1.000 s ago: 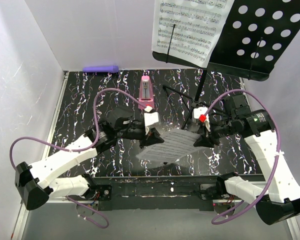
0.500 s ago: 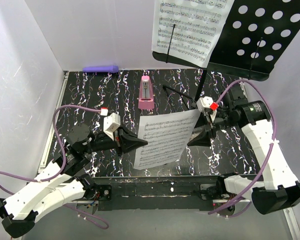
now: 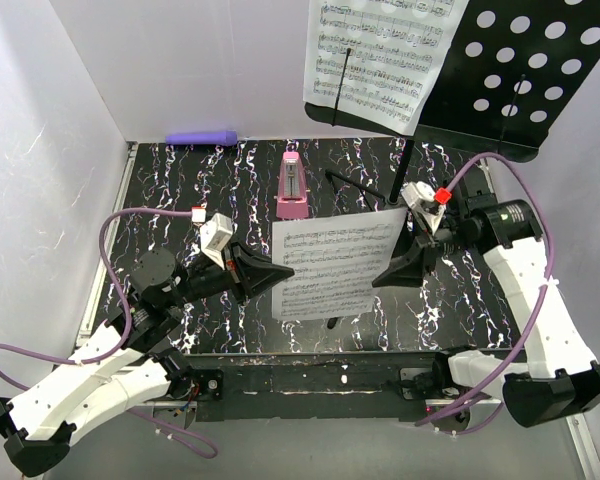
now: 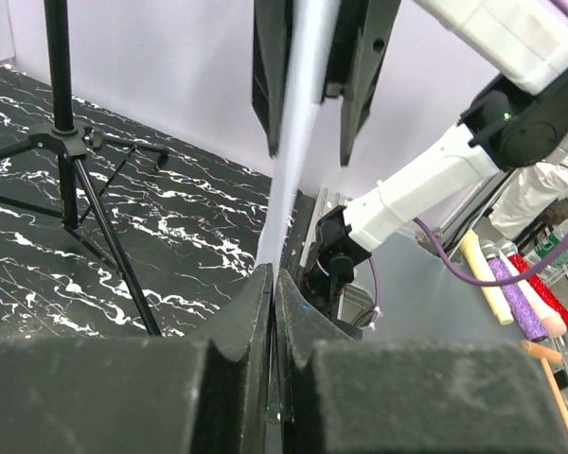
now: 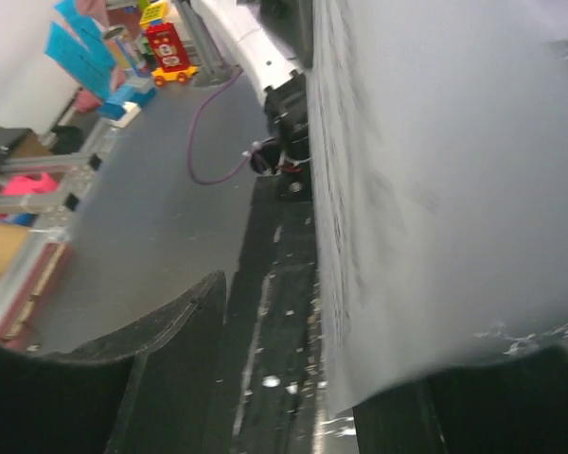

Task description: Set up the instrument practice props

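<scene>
White walls (image 3: 180,60) — black white-veined tabletop (image 3: 170,190)

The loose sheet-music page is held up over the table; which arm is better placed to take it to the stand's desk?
Right, probably, though the left gripper is shut on the sheet-music page, holding it up. The right gripper is nearer the music stand desk, and its jaws stand open around the opposite edge.

Both arms have white moulded link shells and black joint housings: left arm (image 3: 90,385), right arm (image 3: 528,290). Black base blocks at the near ends. A purple cable loops off each, the left cable (image 3: 108,232) and the right cable (image 3: 490,156). Left gripper (image 3: 280,272) and right gripper (image 3: 380,281) have black, wedge-shaped fingers, dull and grainy up close. White camera block (image 3: 417,195) with red tab (image 3: 442,194) at right wrist. Small green light (image 3: 497,212) on right housing.
</scene>
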Motion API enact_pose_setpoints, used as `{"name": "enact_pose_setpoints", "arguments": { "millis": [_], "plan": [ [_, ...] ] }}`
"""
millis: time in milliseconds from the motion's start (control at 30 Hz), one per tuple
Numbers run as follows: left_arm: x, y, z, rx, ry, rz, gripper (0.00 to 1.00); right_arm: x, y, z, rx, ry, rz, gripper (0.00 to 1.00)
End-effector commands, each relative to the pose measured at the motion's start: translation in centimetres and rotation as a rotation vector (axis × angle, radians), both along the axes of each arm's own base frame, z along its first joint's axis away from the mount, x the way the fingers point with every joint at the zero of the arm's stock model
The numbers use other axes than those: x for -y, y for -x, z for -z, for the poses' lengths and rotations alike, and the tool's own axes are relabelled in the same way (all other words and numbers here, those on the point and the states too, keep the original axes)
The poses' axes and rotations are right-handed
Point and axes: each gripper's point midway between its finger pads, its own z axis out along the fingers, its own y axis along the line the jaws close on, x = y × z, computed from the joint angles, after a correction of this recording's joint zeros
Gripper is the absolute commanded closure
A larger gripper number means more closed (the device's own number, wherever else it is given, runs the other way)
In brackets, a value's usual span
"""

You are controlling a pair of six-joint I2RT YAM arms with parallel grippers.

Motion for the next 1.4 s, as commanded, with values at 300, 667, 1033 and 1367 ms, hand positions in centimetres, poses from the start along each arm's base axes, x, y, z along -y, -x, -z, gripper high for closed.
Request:
{"name": "enact_pose_setpoints", "arguments": {
  "millis": [300, 667, 1033, 1367],
  "plan": [
    [0.2, -0.7, -0.8, -0.006, 0.048, -0.021, 1.0, 0.2, 0.8, 0.7, -0.213, 0.062, 0.06, 0.85],
    [-0.1, -0.6, -0.6, -0.021, 0.035, -0.032, 0.6, 2.6, -1.1, -0.6, -0.056, 0.131, 0.306, 0.99],
    [-1.6, -1.6, -3.6, 0.03, -0.085, -0.127, 0.06, 8.5, -0.8, -8.3, 0.248, 0.166, 0.858, 0.99],
    [1.0, -3.1, -10.4, 0.032, -0.058, -0.085, 0.02, 15.5, -3.7, -19.7, 0.413, 0.06, 1.459, 0.99]
  ]
}}
